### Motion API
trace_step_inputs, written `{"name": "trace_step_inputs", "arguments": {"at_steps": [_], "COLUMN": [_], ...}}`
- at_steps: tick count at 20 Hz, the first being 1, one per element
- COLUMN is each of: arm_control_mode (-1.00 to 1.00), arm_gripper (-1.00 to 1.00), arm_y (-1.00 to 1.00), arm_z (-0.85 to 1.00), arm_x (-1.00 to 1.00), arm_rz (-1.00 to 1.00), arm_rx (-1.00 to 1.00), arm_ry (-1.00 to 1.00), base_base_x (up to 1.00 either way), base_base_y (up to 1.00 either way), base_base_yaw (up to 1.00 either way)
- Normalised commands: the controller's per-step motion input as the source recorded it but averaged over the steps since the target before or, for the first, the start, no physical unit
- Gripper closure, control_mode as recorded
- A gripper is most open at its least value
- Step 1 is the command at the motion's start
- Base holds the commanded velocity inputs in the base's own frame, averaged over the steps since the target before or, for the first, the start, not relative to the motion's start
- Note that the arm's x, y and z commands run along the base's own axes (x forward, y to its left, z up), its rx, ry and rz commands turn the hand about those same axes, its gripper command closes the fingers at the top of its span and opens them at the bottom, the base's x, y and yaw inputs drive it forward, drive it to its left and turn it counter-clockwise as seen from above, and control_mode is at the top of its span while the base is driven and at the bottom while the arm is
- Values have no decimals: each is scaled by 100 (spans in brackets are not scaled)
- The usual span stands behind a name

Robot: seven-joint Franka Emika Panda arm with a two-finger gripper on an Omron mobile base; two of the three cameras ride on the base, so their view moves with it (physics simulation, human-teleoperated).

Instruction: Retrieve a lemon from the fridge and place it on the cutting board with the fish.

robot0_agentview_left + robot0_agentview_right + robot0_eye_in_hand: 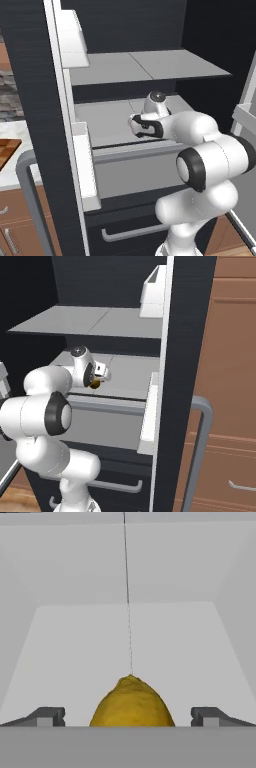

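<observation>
The lemon (132,703) sits on the grey fridge shelf (125,642), right between the two dark fingertips (47,716) in the hand view, with clear shelf showing on either side of it, so the gripper (128,717) stands wide open around the fruit and nothing is held yet. From the right base view the lemon (95,384) peeks out as a small yellow-brown spot just under the hand, on the middle shelf of the open fridge (185,316), above the drawer front (107,423). From the left base view the arm (200,150) reaches in over that drawer with the hand low to the shelf. The job right now looks like the grasp itself. To do it well, I would say the hand should go a touch further forward so the pads meet the lemon at its widest part rather than its near end, keep it centred as it is now, and close gently: a round fruit on a smooth shelf could roll or squirt out if pinched off-centre. Then lift straight up a little before pulling back, to clear the drawer edge. At the far left of the left base view a corner of the cutting board (7,150) shows on the counter (12,131), well apart from the fridge.
</observation>
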Motion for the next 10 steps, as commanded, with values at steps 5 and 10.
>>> {"name": "trace_step_inputs", "arguments": {"at_steps": [5,10], "arm_control_mode": [-100,-100], "arm_gripper": [-100,-100], "arm_y": [0,0], "arm_z": [-12,-3], "arm_x": [0,0], "arm_rz": [0,0], "arm_rx": [0,0], "arm_ry": [0,0], "base_base_x": [0,0], "base_base_y": [0,0], "base_base_yaw": [0,0]}}
